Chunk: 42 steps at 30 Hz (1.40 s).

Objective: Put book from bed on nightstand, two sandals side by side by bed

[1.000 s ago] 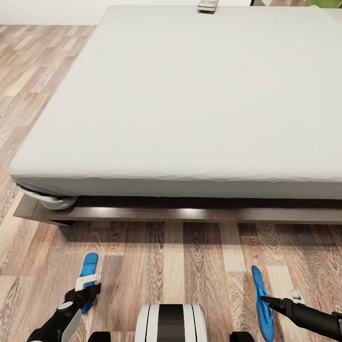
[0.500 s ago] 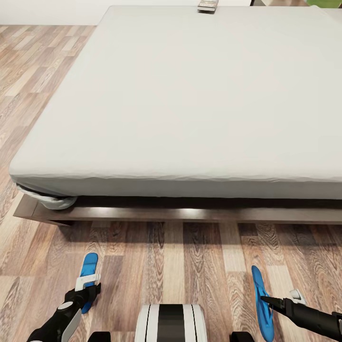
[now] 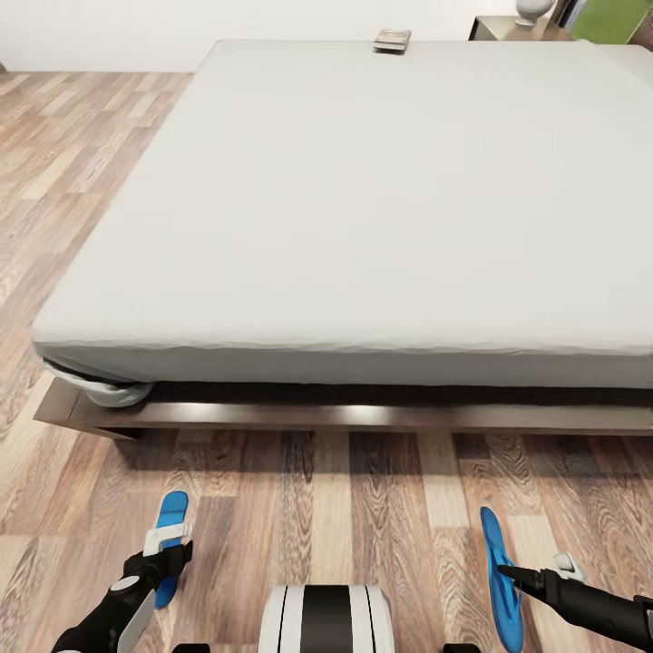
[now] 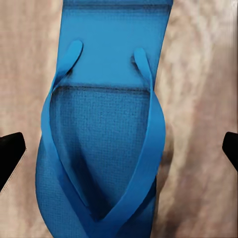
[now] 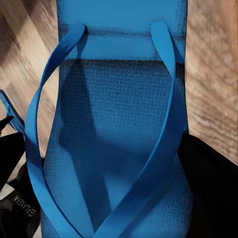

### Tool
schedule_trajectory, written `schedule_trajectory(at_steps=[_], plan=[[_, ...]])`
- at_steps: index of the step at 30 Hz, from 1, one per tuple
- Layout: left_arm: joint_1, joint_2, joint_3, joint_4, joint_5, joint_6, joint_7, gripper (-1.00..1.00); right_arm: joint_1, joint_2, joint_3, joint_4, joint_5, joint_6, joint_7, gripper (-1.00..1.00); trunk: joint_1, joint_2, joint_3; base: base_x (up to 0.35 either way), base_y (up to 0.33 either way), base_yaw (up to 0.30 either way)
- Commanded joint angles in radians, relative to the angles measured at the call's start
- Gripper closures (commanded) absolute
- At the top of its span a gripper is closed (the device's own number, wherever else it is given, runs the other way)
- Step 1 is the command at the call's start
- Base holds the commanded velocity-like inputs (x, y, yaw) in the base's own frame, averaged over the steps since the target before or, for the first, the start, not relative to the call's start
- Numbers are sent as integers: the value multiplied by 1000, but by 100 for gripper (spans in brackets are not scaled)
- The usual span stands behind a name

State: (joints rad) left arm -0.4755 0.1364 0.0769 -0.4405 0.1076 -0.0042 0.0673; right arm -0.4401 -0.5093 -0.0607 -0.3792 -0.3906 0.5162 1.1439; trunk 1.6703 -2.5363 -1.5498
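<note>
The book (image 3: 393, 40) lies at the far edge of the bed (image 3: 363, 199). A nightstand (image 3: 504, 28) stands past the bed's far right corner. Both blue sandals are on the floor side nearest me. The left sandal (image 3: 169, 531) (image 4: 106, 148) lies flat under my left gripper (image 3: 169, 551) (image 4: 119, 148), whose fingertips (image 4: 11, 152) stand wide apart, clear of both edges. The right sandal (image 3: 501, 580) (image 5: 119, 148) looks tilted on its edge in my right gripper (image 3: 521, 573) (image 5: 109, 163), and the dark fingers (image 5: 210, 178) press against its sides.
Wood-plank floor (image 3: 381, 508) runs between me and the bed's dark wooden frame (image 3: 363, 417). A white vase (image 3: 530, 11) sits on the nightstand, with something green (image 3: 617, 20) beside it. More open floor lies left of the bed.
The whole head view has shifted, so the bed sits lower in the picture and the nightstand has come into sight. Both arms and sandals hold their places.
</note>
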Motion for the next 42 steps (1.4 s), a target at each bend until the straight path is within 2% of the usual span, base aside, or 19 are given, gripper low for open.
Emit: schedule_trajectory(at_steps=[1,12,14,17,20,24,29,32,35,36,37,38,39,40,42], plan=[[0,0,-2,0,11,0,2,-100,0,0,-1,0,-4,8,2,100,-1,0,3,0,0,0],[0,3,-1,-2,11,0,1,-100,0,1,-1,0,-4,8,2,100,-6,3,46,0,0,0],[0,9,1,-3,11,0,0,-100,0,0,-1,0,-4,8,2,100,-6,3,46,0,0,0],[0,23,12,-4,13,0,-1,-100,0,0,-1,0,-4,8,2,100,-6,3,46,0,0,0],[0,41,52,-15,15,0,-8,-100,0,0,-1,0,-4,8,2,100,-6,3,46,0,0,0],[0,47,77,-40,15,3,-37,-100,0,0,-1,1,-4,8,2,100,-6,3,46,0,0,0],[0,51,92,-61,14,48,-148,-100,0,0,-1,1,-4,8,2,100,-6,3,46,0,0,0],[0,59,94,-63,14,66,-187,-100,0,0,-1,1,-4,8,2,100,-6,3,46,0,0,0],[0,99,97,-64,18,90,-290,-100,0,0,-1,0,-4,8,2,100,-6,3,46,0,0,0],[0,117,97,-64,23,104,-359,-100,0,0,-1,0,-4,8,2,100,-6,3,46,0,0,0],[0,126,97,-64,27,113,-397,-100,0,0,-1,1,-4,8,2,100,-6,3,46,0,0,0],[0,145,98,-64,36,135,-482,-100,0,0,-1,1,-4,8,2,100,-6,3,46,0,0,0],[0,174,100,-63,47,171,-608,-100,0,1,-1,1,-4,8,2,100,-6,3,46,0,0,0],[0,194,103,-63,52,190,-681,-100,0,1,-1,2,-4,8,2,100,-6,3,46,0,0,0],[0,219,108,-62,56,206,-762,-100,0,1,-1,1,-3,8,1,100,-6,3,46,0,0,0]])
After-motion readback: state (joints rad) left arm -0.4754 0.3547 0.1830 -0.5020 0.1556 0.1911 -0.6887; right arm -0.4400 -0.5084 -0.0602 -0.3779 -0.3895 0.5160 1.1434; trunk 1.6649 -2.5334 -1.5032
